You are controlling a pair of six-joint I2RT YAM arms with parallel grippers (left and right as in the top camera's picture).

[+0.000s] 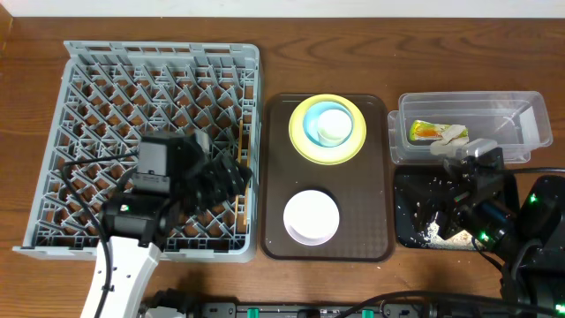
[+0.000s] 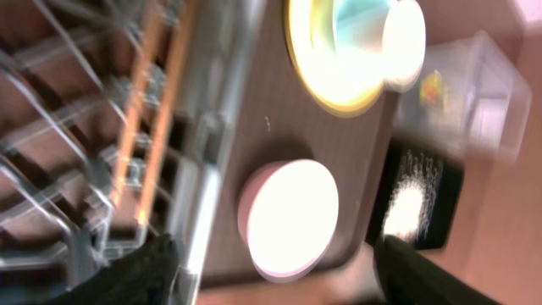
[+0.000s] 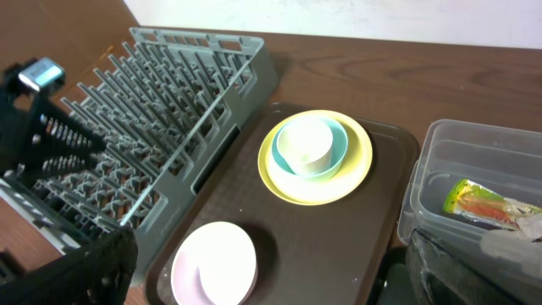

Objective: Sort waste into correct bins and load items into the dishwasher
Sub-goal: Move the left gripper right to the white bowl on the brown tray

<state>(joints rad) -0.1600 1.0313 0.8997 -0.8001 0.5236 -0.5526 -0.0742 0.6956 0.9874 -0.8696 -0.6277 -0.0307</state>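
Counter layout, overhead view: the grey dish rack (image 1: pixel 97 97) occupies the left side, the brown serving tray (image 1: pixel 371 177) the centre, and the two bins the right side.

Left end effector (image 1: pixel 234 175): positioned over the right-hand part of the dish rack. The left wrist view shows its fingers (image 2: pixel 148 271) apart with nothing between them. Two wooden chopsticks (image 2: pixel 144 110) lie among the rack pegs near its right edge.

Right end effector (image 3: pixel 271 246): positioned over the black tray (image 1: pixel 415 190). Its fingers are spread wide and hold nothing.

Serving tray contents: the yellow plate (image 1: pixel 300 141) sits at the far end. The light blue bowl (image 1: pixel 312 124) rests on the plate, and the white cup (image 1: pixel 334 126) rests inside that bowl. The white bowl (image 1: pixel 311 216) stands at the near end, apart from the plate.

Bins: the clear tub (image 1: pixel 521 106) contains the snack wrapper (image 1: pixel 426 131), with the white paper scrap (image 1: pixel 455 134) beside it. White crumbs (image 1: pixel 433 231) lie in the black tray, directly in front of the tub.
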